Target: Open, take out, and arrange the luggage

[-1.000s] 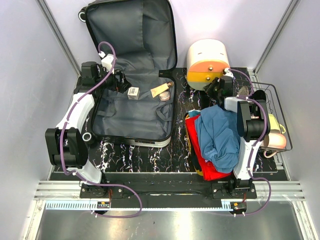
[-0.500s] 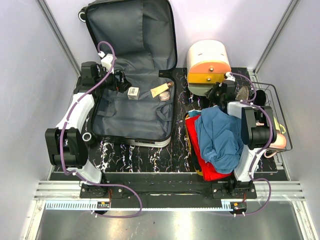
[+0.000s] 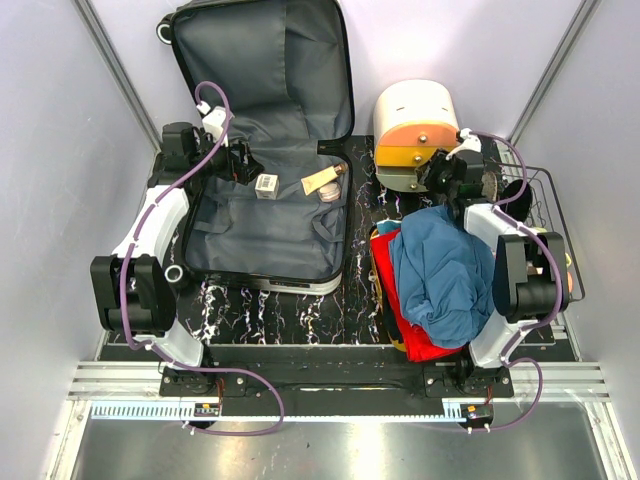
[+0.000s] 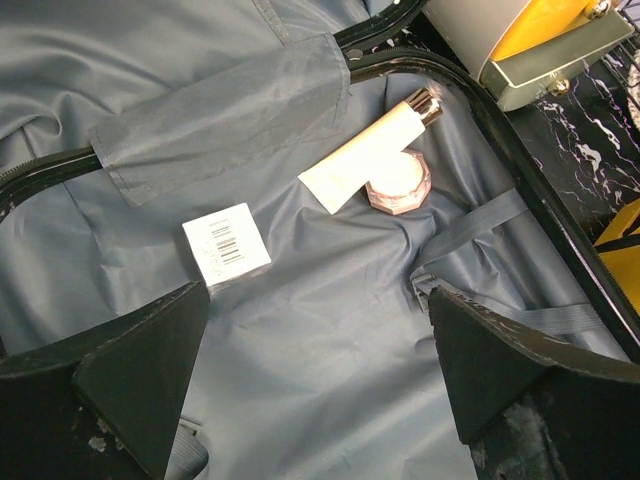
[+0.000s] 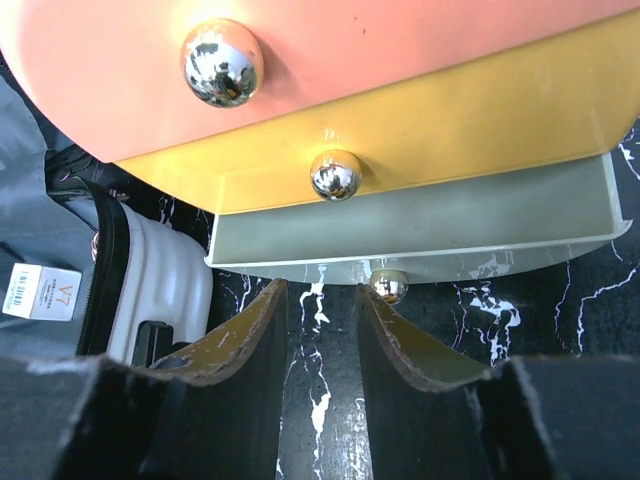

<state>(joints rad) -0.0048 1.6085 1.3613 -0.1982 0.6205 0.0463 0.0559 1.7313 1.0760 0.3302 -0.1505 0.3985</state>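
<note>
Top view: luggage [image 3: 265, 215] lies open on left of table [image 3: 300, 310], lid leaning on back wall, grey lining up. Left jaws over its left edge. Right jaws at white-and-orange drawer box [image 3: 415, 105], next to blue garment [image 3: 440, 270].

Left wrist: left jaws wide open, empty, above lining. Barcoded white box [image 4: 226, 246], cream tube [image 4: 365, 150] against pink jar [image 4: 400, 182], all inside luggage.

Right wrist: right jaws part open, narrow gap, gripping nothing. Bottom drawer [image 5: 420, 225] sticks out, its knob [image 5: 388, 286] just ahead of the gap.

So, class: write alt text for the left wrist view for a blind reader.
Open grey-lined luggage seen from inside: in it lie a cream tube against a pink jar, and a white barcoded box nearby. The left fingers stand wide open below.
</note>
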